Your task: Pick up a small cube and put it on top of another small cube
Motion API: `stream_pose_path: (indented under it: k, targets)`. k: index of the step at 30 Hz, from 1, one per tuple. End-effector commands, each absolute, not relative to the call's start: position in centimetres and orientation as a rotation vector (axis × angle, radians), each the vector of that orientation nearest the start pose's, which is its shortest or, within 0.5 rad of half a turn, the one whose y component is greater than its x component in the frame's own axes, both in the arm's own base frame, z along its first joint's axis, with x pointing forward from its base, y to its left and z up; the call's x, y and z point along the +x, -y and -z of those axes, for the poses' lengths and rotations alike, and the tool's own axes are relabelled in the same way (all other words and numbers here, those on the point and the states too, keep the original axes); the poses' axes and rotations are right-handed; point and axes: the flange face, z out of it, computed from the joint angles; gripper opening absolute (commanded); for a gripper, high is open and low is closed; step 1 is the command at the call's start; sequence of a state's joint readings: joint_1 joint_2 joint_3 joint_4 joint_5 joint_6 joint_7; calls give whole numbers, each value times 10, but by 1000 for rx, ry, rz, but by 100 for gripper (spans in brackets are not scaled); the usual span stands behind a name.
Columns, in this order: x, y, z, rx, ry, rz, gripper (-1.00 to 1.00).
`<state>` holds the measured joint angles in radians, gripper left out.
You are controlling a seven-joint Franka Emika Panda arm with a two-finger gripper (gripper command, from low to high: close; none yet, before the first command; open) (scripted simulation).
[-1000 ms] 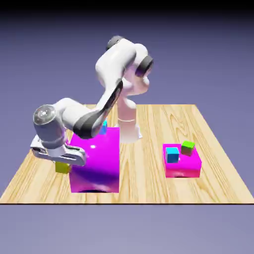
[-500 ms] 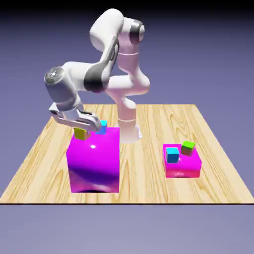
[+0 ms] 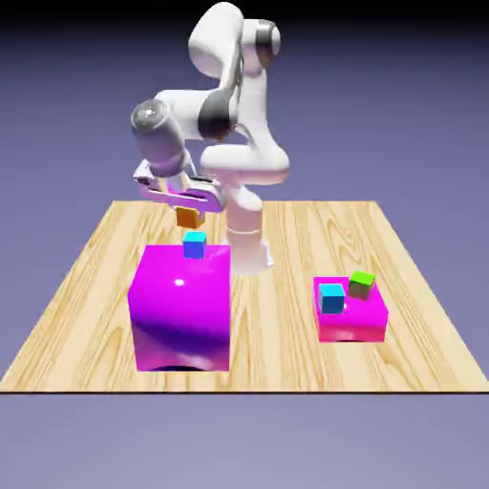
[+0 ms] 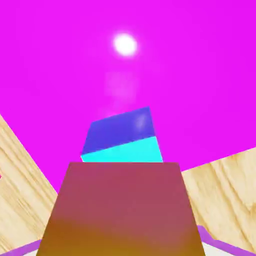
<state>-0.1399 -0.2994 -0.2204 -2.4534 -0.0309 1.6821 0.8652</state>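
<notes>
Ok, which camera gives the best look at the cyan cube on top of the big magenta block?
The hand view: the cyan cube shows large, just beyond the held yellow cube. In the exterior view it is tiny on the big magenta block, beneath the gripper.

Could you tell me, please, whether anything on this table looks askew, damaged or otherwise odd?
Nothing looks damaged or spilled. The tool holds the yellow cube in the air just above the cyan cube on the large magenta block. Only the green cube on the small magenta block sits turned askew beside its cyan neighbour.
</notes>
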Motion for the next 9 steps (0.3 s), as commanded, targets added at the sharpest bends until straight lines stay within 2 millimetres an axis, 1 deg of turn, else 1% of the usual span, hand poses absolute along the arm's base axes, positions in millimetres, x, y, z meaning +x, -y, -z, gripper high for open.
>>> stream_pose_path:
  k: [1, 2, 3, 8, 9]
  targets:
    - [356, 137, -378, -2604, -1760, -754, -100]
    - [356, 137, -378, -2604, -1760, -754, 100]
    - [356, 137, -378, -2604, -1760, -754, 100]
    - [377, 146, -442, -2604, -1760, -754, 100]
    - [377, 146, -443, -2604, -1760, -754, 100]
